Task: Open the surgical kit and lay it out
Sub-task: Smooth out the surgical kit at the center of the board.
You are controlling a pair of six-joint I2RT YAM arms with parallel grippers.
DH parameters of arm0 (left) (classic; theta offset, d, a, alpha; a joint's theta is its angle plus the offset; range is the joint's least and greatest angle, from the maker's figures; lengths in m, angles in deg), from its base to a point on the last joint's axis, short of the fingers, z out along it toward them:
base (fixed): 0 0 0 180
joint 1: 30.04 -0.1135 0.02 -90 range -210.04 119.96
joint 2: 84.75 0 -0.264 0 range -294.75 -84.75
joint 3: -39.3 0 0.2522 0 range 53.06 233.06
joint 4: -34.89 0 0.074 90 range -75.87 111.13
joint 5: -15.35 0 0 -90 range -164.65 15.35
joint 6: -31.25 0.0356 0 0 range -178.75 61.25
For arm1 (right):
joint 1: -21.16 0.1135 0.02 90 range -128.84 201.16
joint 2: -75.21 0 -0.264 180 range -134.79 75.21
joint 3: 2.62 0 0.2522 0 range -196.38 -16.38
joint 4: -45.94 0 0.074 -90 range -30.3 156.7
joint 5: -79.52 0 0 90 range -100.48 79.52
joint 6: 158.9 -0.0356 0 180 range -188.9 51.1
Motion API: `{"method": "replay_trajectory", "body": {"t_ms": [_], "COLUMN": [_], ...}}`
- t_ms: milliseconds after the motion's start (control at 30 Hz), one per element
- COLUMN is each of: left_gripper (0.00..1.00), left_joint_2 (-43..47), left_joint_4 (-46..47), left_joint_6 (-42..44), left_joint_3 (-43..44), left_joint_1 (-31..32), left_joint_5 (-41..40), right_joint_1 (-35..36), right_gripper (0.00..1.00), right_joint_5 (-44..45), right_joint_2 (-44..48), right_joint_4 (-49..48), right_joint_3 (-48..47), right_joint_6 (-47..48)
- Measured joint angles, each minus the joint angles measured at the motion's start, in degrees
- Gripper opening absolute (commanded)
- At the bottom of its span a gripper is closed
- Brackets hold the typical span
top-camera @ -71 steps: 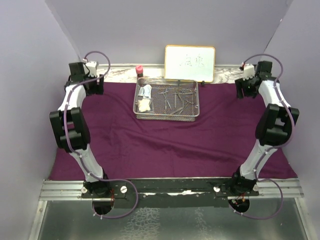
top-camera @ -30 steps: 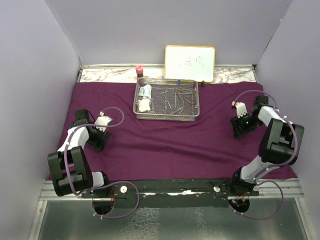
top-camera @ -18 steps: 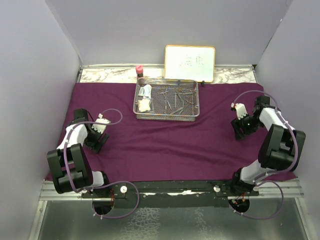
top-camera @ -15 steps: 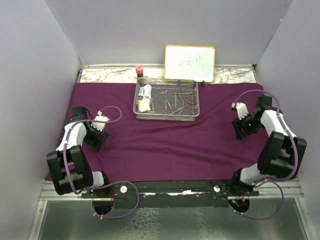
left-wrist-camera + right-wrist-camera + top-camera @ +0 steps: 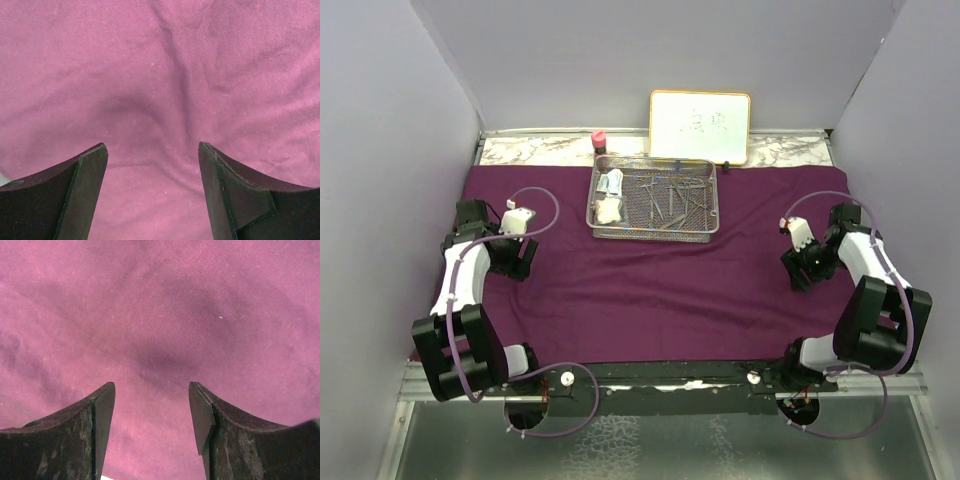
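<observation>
The surgical kit's dark purple cloth point(image 5: 660, 280) lies spread flat over the table. Its silver wire-mesh tray point(image 5: 653, 198) stands at the back middle, holding steel forceps and clamps point(image 5: 670, 198), gauze point(image 5: 609, 210) and small white packets point(image 5: 611, 183). My left gripper point(image 5: 516, 262) hovers low over the cloth's left part, open, with only wrinkled purple cloth point(image 5: 165, 100) between its fingers point(image 5: 85, 185). My right gripper point(image 5: 802, 272) hangs over the cloth's right part, also open and empty, above bare cloth point(image 5: 160, 330).
A framed whiteboard point(image 5: 700, 125) leans on the back wall behind the tray. A small pink-capped bottle point(image 5: 599, 141) stands left of it. Lilac walls close in on both sides. The marble tabletop point(image 5: 530, 150) shows behind the cloth.
Both arms have come down from the cloth's far corners toward the near half. In the last second the left gripper shifted slightly back, the right slightly nearer. Both stayed open.
</observation>
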Motion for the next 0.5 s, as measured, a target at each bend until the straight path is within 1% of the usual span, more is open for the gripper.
{"method": "replay_trajectory", "body": {"t_ms": [100,267,400,500], "left_gripper": [0.76,0.76,0.76,0.76], "left_joint_2": [-0.44,-3.74,-6.16,-5.86], "left_joint_4": [2.45,4.90,5.97,7.13], "left_joint_6": [-0.48,-0.46,0.50,2.05], "left_joint_3": [-1.46,-4.94,-8.00,-9.03], "left_joint_1": [0.00,0.00,0.00,0.22], "left_joint_5": [-0.02,-0.31,-1.99,-3.39], "right_joint_1": [0.00,0.00,0.02,0.02], "right_gripper": [0.60,0.59,0.59,0.58], "right_joint_5": [0.66,3.28,5.22,5.68], "right_joint_2": [-1.97,-3.93,-4.02,-3.34], "right_joint_4": [-1.64,-3.61,-4.07,-4.44], "right_joint_3": [0.39,3.21,4.13,4.92], "right_joint_6": [-0.11,0.07,0.87,1.60]}}
